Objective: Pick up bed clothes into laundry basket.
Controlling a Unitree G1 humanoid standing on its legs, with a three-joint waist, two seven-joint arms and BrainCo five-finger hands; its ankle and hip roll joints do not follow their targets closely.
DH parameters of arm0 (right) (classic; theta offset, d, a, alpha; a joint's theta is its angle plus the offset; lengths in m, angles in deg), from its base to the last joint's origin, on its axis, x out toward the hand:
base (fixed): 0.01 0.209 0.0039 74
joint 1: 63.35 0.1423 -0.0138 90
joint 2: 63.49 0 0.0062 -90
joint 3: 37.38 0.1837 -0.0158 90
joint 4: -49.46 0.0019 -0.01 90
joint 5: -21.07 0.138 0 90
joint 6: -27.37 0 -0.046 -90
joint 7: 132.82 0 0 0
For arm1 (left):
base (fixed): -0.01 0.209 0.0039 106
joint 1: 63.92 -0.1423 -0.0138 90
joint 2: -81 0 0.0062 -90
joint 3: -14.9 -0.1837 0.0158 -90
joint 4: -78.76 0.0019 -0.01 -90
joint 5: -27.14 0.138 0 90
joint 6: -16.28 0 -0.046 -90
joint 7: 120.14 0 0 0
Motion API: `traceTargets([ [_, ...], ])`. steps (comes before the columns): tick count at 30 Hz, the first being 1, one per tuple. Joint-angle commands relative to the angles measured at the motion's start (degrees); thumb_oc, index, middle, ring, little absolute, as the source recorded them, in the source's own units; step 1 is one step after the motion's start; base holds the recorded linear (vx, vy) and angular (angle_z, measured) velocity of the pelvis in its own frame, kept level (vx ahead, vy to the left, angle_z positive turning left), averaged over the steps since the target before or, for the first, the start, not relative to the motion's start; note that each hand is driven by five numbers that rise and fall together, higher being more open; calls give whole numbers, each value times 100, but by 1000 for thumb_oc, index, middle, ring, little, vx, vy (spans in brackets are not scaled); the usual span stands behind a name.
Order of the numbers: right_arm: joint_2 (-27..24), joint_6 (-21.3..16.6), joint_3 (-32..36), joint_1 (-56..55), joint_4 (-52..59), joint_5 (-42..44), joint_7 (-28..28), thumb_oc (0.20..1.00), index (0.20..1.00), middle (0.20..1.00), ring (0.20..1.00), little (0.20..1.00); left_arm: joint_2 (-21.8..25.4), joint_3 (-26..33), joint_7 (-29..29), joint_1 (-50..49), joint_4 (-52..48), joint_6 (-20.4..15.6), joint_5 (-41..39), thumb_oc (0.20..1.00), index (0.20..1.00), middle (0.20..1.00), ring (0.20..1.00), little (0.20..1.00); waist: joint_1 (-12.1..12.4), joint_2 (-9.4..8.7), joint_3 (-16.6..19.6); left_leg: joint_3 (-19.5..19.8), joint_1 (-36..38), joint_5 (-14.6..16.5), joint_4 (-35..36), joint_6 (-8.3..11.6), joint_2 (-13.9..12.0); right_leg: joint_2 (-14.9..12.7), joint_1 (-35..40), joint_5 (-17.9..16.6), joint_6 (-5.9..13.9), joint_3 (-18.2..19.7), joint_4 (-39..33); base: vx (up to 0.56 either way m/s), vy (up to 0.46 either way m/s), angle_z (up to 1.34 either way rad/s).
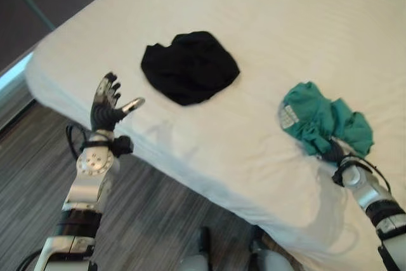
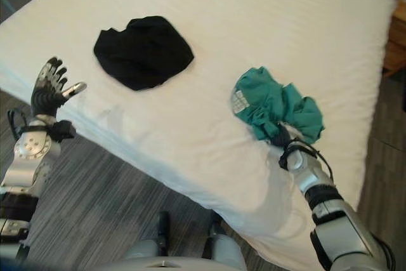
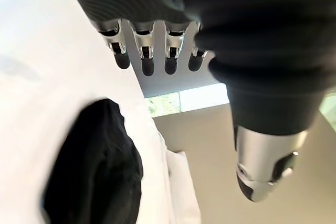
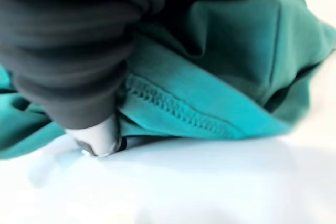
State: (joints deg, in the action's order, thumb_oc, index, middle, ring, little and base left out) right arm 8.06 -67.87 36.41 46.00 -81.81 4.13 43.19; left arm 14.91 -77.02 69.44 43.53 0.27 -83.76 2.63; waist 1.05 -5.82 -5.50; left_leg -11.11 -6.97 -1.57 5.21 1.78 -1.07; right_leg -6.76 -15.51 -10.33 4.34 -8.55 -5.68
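Teal garment [image 1: 325,120] hides right hand [image 4: 94,135] fingers on white bed [image 1: 254,17]; left hand [image 1: 106,103] open above bed's edge.

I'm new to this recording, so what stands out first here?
A crumpled black garment lies mid-bed on the white sheet, with a bunched teal garment apart from it, near the bed's edge. The right hand is dug into the teal cloth; the left hand hovers open over the bed's edge.
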Motion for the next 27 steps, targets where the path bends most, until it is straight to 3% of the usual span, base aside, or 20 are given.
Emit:
traceTargets([
  [1, 210, 220, -270, -1656, -189, 1044, 1038, 200, 200, 200, 200, 200, 71, 347, -201, -34, -139, -254, 182, 1000, 1000, 1000, 1000, 1000, -101, 147, -293, 156, -309, -227, -21, 254, -158, -200, 390, 154, 558, 143, 68, 35, 32, -38],
  [9, 404, 42, 418, -2788, 2257, 2991, 1851, 200, 200, 200, 200, 200, 279, 31, -444, 203, 285, -22, 547, 1000, 1000, 1000, 1000, 1000, -325, 12, -109, -24, -83, -157, -21, 269, -222, -134, 463, 150, 597, 298, 68, 16, 3, -31],
  [12, 401, 76, 437, -2906, 2491, 3050, 1929, 200, 200, 200, 200, 200, 327, -74, -410, 380, 520, 86, 754, 1000, 1000, 1000, 1000, 1000, -344, -18, -80, -28, -72, -153, -21, 272, -236, -126, 462, 155, 606, 285, 68, 2, -5, -1],
  [14, 421, 118, 489, -2998, 2694, 3158, 2002, 200, 200, 200, 200, 200, 496, -141, -295, 701, 796, 296, 1317, 1000, 1000, 1000, 1000, 1000, -370, -52, -59, -19, -42, -119, -21, 275, -256, -107, 497, 173, 619, 284, 68, 0, 0, 0],
  [15, 391, 137, 522, -3071, 2755, 3174, 2086, 200, 200, 200, 200, 200, 789, -267, -154, 1164, 1095, 453, 2041, 1000, 1000, 1000, 1000, 1000, -407, -114, -29, -38, -61, -113, -21, 283, -276, -87, 475, 170, 634, 281, 68, 12, -25, -4],
  [17, 348, 154, 547, -3100, 2818, 3198, 2122, 200, 200, 200, 200, 200, 980, -392, -27, 1524, 1353, 550, 2333, 1000, 1000, 1000, 1000, 1000, -457, -173, 2, -50, -85, -113, -21, 291, -294, -63, 445, 156, 645, 280, 68, 7, -50, -2],
  [18, 340, 187, 557, -3161, 2927, 3287, 2183, 200, 200, 200, 200, 200, 1288, -712, 132, 2168, 1604, 677, 2864, 1000, 1000, 1000, 1000, 1000, -522, -285, 50, -58, -132, -114, -21, 301, -326, -25, 403, 137, 660, 287, 68, -1, -65, -3],
  [20, 327, 195, 506, -3165, 2992, 3395, 2229, 200, 200, 200, 200, 200, 1474, -1076, 246, 2838, 1962, 848, 3341, 1000, 1000, 1000, 1000, 1000, -589, -413, 89, -75, -195, -146, -21, 313, -359, -6, 339, 92, 666, 295, 68, -18, -75, -4],
  [22, 344, 206, 501, -3151, 3007, 3399, 2214, 200, 200, 200, 200, 200, 1501, -1358, 306, 3306, 2297, 969, 3521, 1000, 1000, 1000, 1000, 1000, -596, -500, 96, -76, -228, -155, -21, 316, -373, 3, 311, 75, 671, 288, 68, -7, -57, -10],
  [23, 282, 233, 416, -3143, 3071, 3420, 2211, 200, 200, 200, 200, 200, 1545, -1723, 427, 4078, 2883, 1154, 3771, 1000, 1000, 1000, 1000, 1000, -696, -584, 125, -90, -238, -154, -21, 322, -413, 31, 292, 47, 687, 294, 68, -10, -45, -7],
  [27, 310, 217, 184, -2977, 3098, 3431, 2141, 200, 200, 200, 200, 200, 1580, -2502, 630, 5385, 3959, 1283, 3888, 1000, 1000, 1000, 1000, 1000, -803, -800, 107, -148, -311, -170, -21, 326, -460, 88, 187, -39, 718, 364, 68, -15, -28, -8],
])
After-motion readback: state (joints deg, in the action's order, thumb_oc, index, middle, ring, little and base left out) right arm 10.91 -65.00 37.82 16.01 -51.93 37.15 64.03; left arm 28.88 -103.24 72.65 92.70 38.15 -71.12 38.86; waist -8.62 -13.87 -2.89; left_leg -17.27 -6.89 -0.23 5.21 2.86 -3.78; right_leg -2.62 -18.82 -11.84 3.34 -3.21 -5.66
